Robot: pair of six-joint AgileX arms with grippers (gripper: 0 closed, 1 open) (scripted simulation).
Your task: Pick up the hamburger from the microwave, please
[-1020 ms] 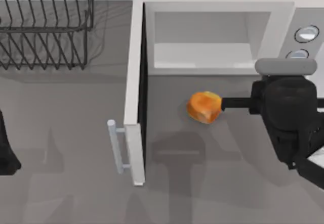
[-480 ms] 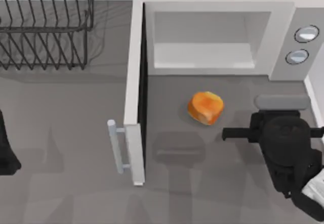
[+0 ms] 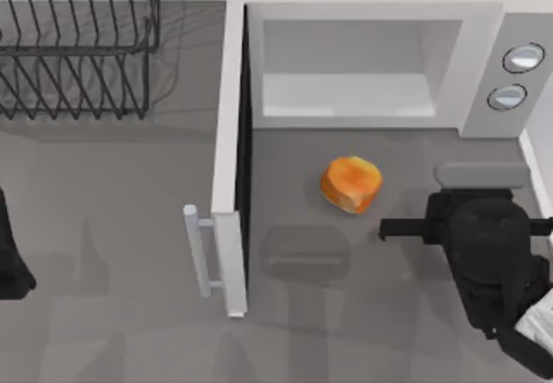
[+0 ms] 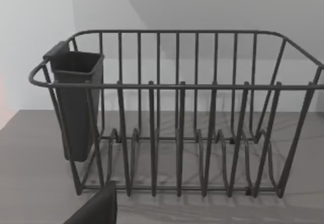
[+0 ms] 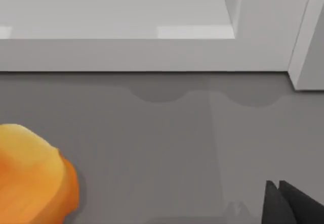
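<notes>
The hamburger [image 3: 350, 184], a small orange bun, lies on the grey table in front of the microwave [image 3: 371, 11], whose cavity stands bare. Its door [image 3: 230, 150] is swung wide open toward the front, with the bar handle [image 3: 197, 249] on its outer face. My right gripper [image 3: 467, 214] hovers to the right of the hamburger and slightly nearer the front, closed and holding nothing. In the right wrist view the hamburger [image 5: 30, 181] sits off to one side, the microwave's sill [image 5: 152, 52] behind it. My left arm [image 3: 10, 262] is parked at the table's left edge.
A black wire dish rack [image 3: 73, 46] stands at the back left, with a dark cup holder [image 4: 76, 102] on one end. Two grey knobs [image 3: 516, 76] sit on the microwave's panel at the right. The open door splits the table's front area.
My right gripper drew back from the microwave toward the table's front over the first half second, then held still. The hamburger has stayed where it lay.
</notes>
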